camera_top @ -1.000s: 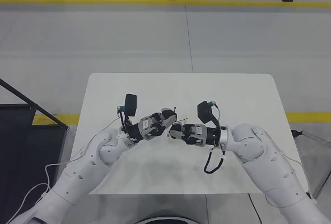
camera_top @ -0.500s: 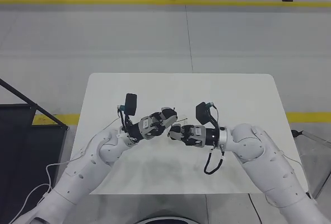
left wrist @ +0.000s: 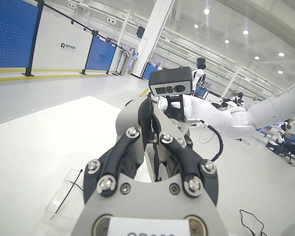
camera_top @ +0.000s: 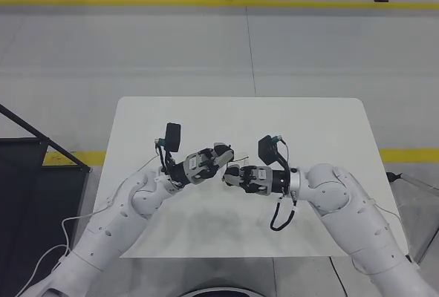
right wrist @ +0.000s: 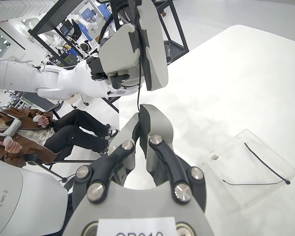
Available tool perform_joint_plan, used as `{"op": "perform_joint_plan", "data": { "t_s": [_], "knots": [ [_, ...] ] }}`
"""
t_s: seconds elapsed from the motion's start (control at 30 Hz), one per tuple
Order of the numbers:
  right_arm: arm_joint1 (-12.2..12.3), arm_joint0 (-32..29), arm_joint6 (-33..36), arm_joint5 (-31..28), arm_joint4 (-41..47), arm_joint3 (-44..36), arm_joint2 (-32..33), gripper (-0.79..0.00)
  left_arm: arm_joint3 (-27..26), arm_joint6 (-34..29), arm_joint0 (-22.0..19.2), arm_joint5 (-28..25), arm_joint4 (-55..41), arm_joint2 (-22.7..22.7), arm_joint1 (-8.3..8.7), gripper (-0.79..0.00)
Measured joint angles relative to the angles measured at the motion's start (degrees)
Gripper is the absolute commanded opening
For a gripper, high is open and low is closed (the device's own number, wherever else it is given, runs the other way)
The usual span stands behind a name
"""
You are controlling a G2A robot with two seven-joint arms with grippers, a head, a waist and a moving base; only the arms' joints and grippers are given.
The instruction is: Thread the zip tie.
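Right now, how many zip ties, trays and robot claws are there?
Grippers: 2, the left gripper and the right gripper.
Trays: 1, the clear tray.
Zip ties: 2, the held zip tie pinched between both grippers, the loose zip tie in the tray; a second thin line there might be another.
Total: 5.
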Motion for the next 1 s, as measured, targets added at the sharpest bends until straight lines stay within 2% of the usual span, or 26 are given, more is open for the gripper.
{"op": "perform_joint_plan", "data": {
  "t_s": [0.03,0.27,0.3,0.37,0.4,0.43,0.6,0.77,0.87,1.0],
  "knots": [
    [0.0,0.0,0.0,0.0,0.0,0.0,0.0,-0.785,0.0,-0.1,0.0,-0.1,0.0,-0.1,-0.08,-0.785],
    [-0.1,0.1,0.1,0.1,0.1,0.1,-0.1,-0.785,0.2,-0.5,0.2,-0.5,0.4,-0.7,-0.5,-0.785],
    [-0.1,0.1,0.1,0.1,0.2,0.1,-0.1,-0.72,0.2,-0.5,0.3,-0.5,0.4,-0.8,-0.56,-0.785],
    [-0.1,0.2,0.2,0.4,0.4,0.2,-0.1,-0.139,0.3,-0.6,0.3,-0.5,0.6,-1.0,-0.69,-0.785],
    [-0.1,0.2,0.2,0.5,0.5,0.3,0.0,-0.037,0.3,-0.6,0.4,-0.4,0.6,-1.1,-0.74,-0.785],
    [-0.1,0.2,0.0,0.7,0.5,0.4,0.2,0.0,0.3,-0.5,0.4,-0.2,0.8,-1.4,-0.79,-0.785],
    [0.6,-0.8,0.4,1.9,1.0,0.8,2.8,0.0,0.2,-0.2,0.7,0.5,2.2,-3.8,-0.63,-0.785],
    [1.8,-0.1,8.3,11.6,0.4,0.3,5.5,0.0,0.0,-0.9,2.0,-0.4,3.7,-7.4,0.03,-0.785],
    [1.9,1.0,10.5,17.5,-1.7,-0.4,6.1,0.0,0.2,-2.8,2.8,-0.7,4.2,-8.8,0.41,-0.785],
    [1.9,1.2,10.9,18.9,-2.3,-0.6,6.0,0.0,0.4,-4.4,3.8,0.5,4.6,-9.9,0.68,-0.785]
  ]
}}
